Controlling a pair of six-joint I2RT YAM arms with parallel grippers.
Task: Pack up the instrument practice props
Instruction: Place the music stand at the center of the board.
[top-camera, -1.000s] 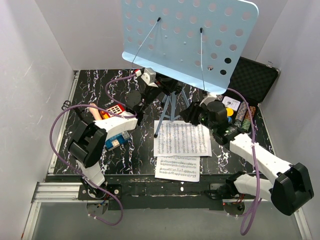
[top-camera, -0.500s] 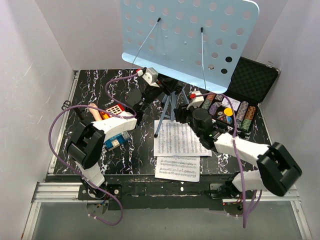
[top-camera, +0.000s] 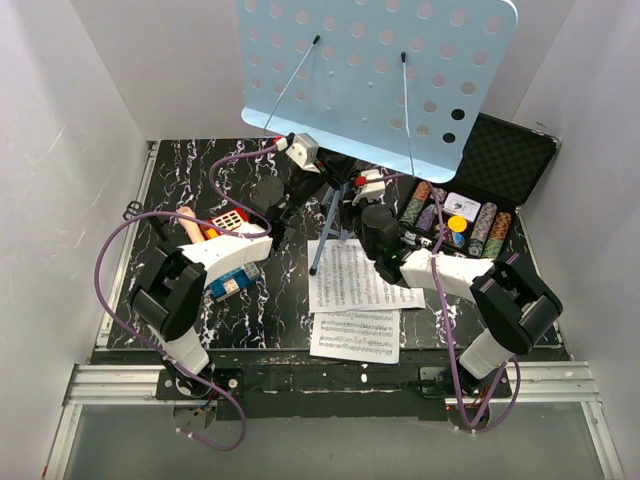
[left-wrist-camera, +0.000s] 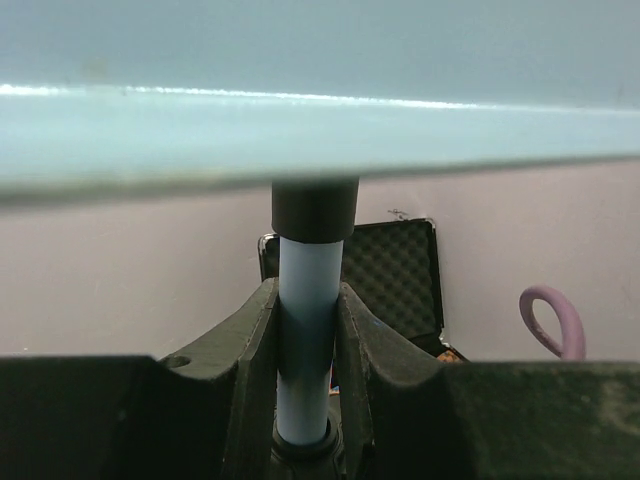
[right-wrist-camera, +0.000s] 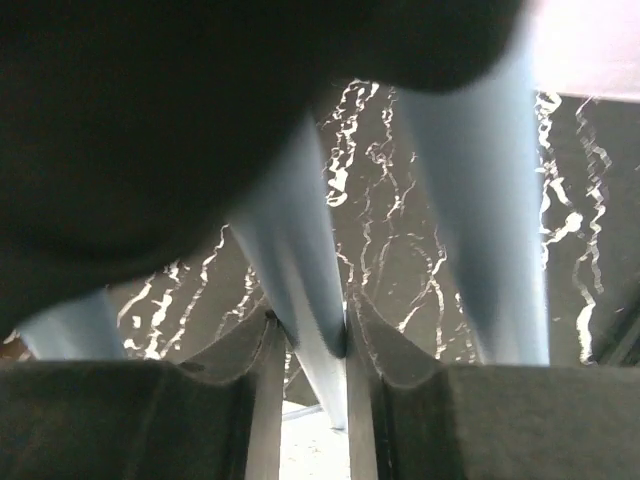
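The light-blue perforated music stand (top-camera: 375, 80) stands upright at the back of the table, its tripod legs (top-camera: 335, 215) spread below. My left gripper (top-camera: 318, 172) is shut on the stand's pole (left-wrist-camera: 308, 340), just under the black collar and the desk's underside (left-wrist-camera: 320, 130). My right gripper (top-camera: 350, 205) reaches in low from the right. Its jaws are shut on one tripod leg (right-wrist-camera: 300, 290), which touches both of them; a second leg (right-wrist-camera: 480, 220) passes to the right. Two white sheet-music pages (top-camera: 360, 275) (top-camera: 355, 335) lie flat in front of the stand.
An open black foam-lined case (top-camera: 505, 160) with poker chips (top-camera: 455, 220) sits at the back right. Small colourful toys (top-camera: 230, 220) and a blue box (top-camera: 235, 278) lie at the left beside my left arm. White walls close in on three sides.
My right arm has swung left from beside the case to the stand's legs, and its jaws have narrowed onto one leg. The left gripper still holds the pole.
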